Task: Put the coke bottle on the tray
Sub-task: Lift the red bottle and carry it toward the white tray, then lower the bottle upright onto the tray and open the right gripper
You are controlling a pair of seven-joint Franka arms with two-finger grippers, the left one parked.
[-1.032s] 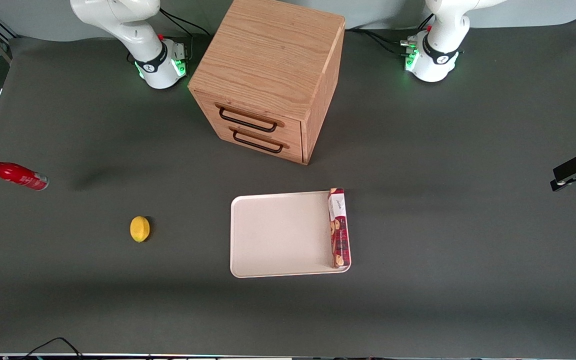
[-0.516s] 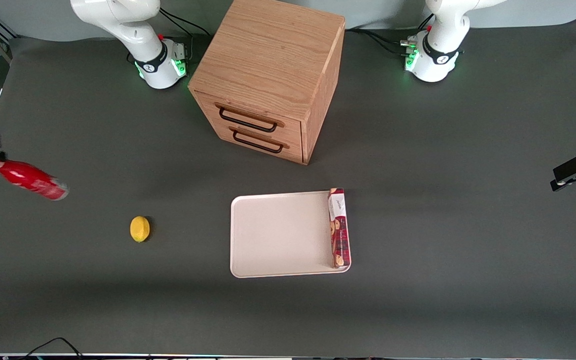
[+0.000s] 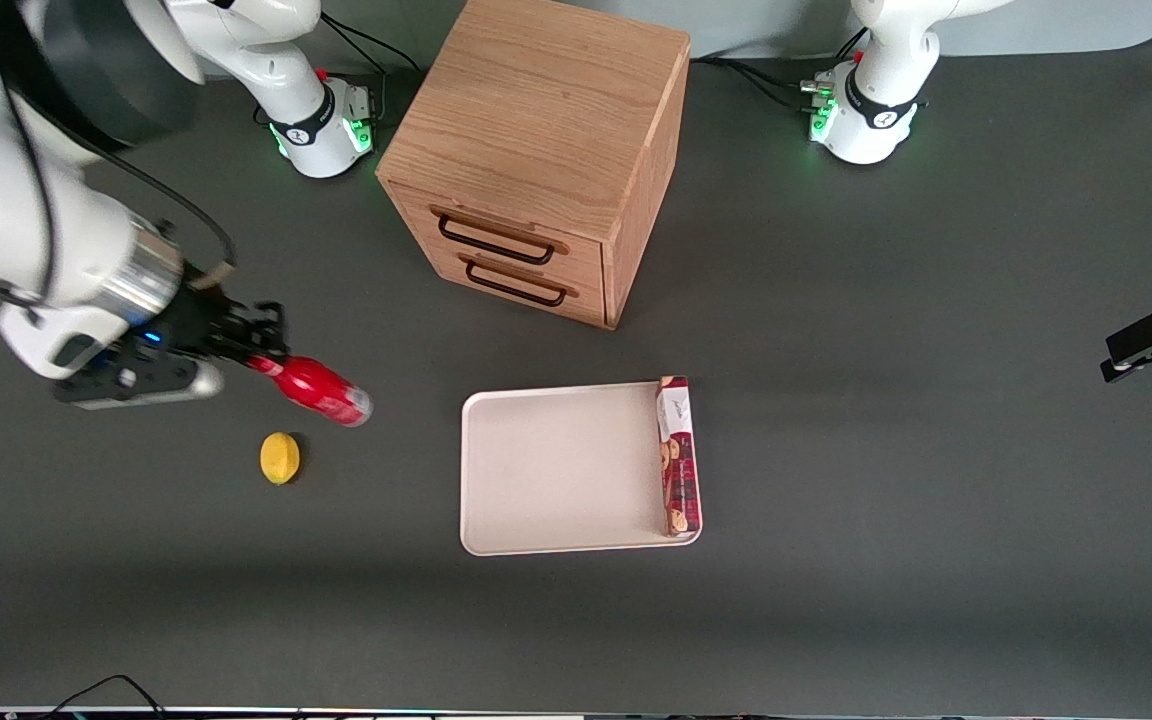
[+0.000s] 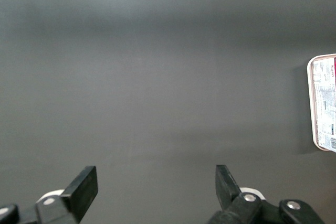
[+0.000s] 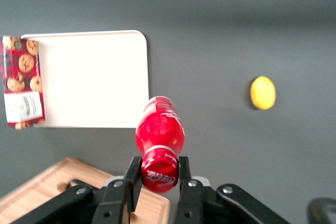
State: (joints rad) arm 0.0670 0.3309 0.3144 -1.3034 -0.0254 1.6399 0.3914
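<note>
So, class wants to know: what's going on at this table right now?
The working arm's gripper is shut on the neck of the coke bottle, holding it tilted above the table, beside the lemon. The bottle is not yet over the tray, which holds only a biscuit box along one edge, in front of the wooden drawer cabinet.

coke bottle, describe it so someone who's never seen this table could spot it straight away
Start at the wooden drawer cabinet, then look toward the working arm's end of the table. There the gripper holds the coke bottle by its cap, tilted above the table, just beside the lemon. It is slim, glossy red with a silvery base, unlike the flat biscuit box on the tray.
</note>
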